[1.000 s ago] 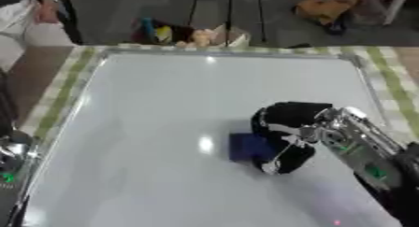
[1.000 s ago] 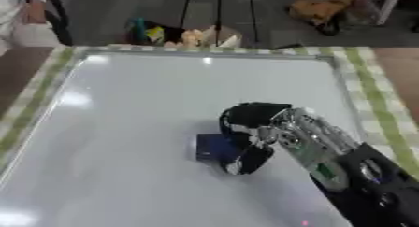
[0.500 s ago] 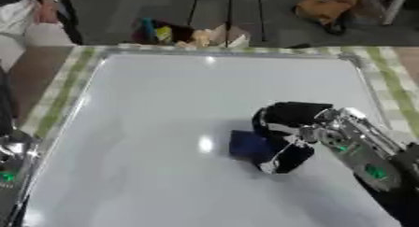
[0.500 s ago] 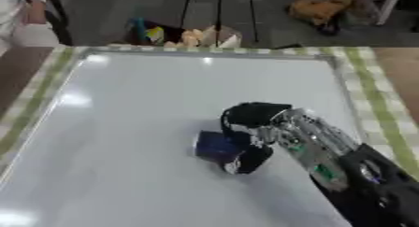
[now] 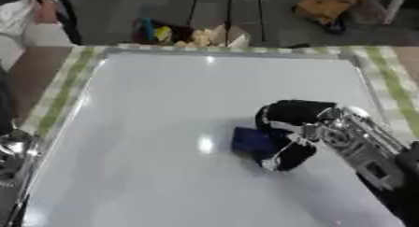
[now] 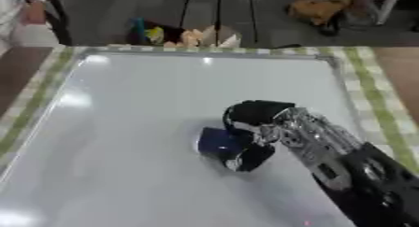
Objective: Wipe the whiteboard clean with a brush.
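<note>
A large whiteboard [image 5: 163, 109] with a silver frame covers most of the table. Its surface shows no marks that I can make out. A dark blue brush [image 5: 251, 142] lies flat on the board right of centre. My right hand [image 5: 288, 128] comes in from the lower right and its black fingers and thumb are curled round the brush, pressing it on the board. At the lower left edge of the left eye view only a silver and black part of my left arm [image 5: 11, 151] shows; its hand is out of sight.
A green checked cloth [image 5: 391, 86] shows around the board's frame. Beyond the far edge, on the floor, stand a box of coloured things [image 5: 188, 34] and tripod legs [image 5: 231, 11]. A person's sleeve [image 5: 16, 11] is at the far left corner.
My right hand and the brush have barely shifted, a little towards the right and farther on the board. Nothing else has moved.
</note>
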Robot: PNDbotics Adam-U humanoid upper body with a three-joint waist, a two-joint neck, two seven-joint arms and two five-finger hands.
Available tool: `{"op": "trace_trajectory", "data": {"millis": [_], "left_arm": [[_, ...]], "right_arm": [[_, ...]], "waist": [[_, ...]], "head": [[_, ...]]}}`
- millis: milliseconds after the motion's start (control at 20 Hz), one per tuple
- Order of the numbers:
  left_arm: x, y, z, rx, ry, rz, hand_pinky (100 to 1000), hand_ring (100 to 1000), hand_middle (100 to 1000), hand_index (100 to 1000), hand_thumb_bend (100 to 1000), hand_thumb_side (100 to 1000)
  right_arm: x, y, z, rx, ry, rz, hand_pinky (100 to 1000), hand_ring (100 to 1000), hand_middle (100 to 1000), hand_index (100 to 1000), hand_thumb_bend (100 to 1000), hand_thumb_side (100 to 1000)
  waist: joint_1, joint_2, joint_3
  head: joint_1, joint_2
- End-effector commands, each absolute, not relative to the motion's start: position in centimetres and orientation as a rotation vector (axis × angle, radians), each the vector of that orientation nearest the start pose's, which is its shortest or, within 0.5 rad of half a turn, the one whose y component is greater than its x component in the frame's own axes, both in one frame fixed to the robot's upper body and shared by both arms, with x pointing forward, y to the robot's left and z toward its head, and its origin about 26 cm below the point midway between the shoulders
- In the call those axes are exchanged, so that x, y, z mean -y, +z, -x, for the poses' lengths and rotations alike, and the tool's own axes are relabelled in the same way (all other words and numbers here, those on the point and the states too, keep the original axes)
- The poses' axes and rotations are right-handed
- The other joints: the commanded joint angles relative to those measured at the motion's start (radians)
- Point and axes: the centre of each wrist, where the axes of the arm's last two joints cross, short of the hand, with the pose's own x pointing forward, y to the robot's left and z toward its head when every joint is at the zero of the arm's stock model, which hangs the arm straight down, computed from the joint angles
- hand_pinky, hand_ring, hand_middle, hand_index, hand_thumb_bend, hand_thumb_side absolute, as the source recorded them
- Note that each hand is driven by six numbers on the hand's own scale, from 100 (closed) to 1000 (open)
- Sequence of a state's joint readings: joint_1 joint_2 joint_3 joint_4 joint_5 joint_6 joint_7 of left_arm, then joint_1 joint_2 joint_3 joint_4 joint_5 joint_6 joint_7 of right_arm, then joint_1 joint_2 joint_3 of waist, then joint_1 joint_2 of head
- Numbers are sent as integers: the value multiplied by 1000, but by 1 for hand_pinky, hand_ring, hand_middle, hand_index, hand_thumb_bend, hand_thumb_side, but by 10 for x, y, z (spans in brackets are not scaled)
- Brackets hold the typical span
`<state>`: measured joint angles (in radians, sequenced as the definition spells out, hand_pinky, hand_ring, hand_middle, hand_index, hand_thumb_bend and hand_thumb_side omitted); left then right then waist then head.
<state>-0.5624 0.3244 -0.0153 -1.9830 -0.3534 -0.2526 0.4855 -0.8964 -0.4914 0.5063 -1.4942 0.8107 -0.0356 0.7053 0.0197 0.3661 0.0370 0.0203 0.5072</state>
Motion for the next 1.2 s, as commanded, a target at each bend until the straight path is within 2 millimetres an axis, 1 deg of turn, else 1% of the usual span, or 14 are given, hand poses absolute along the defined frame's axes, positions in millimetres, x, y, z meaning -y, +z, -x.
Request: {"op": "trace_trajectory", "data": {"millis": [50, 350, 650, 1000, 1200], "left_arm": [[-229, 279, -311, -3237, 15, 659, 696, 820, 748, 777, 231, 987], [-229, 279, -311, -3238, 18, 662, 697, 821, 750, 778, 230, 988], [-230, 279, -311, -3240, 21, 666, 696, 821, 750, 777, 229, 988], [-230, 278, -311, -3241, 25, 670, 696, 822, 750, 776, 228, 989], [-229, 278, -311, -3242, 30, 666, 695, 822, 751, 776, 226, 989]], "right_arm": [[163, 256, -395, 1416, 1994, 824, 668, 634, 580, 114, 108, 419], [170, 262, -395, 1421, 1970, 853, 672, 633, 574, 114, 107, 422], [186, 267, -396, 1407, 1909, 916, 662, 620, 561, 113, 106, 428], [221, 285, -394, 1413, 1767, 1015, 658, 612, 553, 112, 100, 432], [240, 290, -394, 1376, 1711, 1072, 666, 619, 556, 113, 100, 433]], "waist": [[2, -25, 0], [4, -28, -5], [6, -27, -7], [6, -19, -7], [6, -13, -1]], "head": [[1, -12], [2, -15], [-1, -18], [4, -11], [0, -15]]}}
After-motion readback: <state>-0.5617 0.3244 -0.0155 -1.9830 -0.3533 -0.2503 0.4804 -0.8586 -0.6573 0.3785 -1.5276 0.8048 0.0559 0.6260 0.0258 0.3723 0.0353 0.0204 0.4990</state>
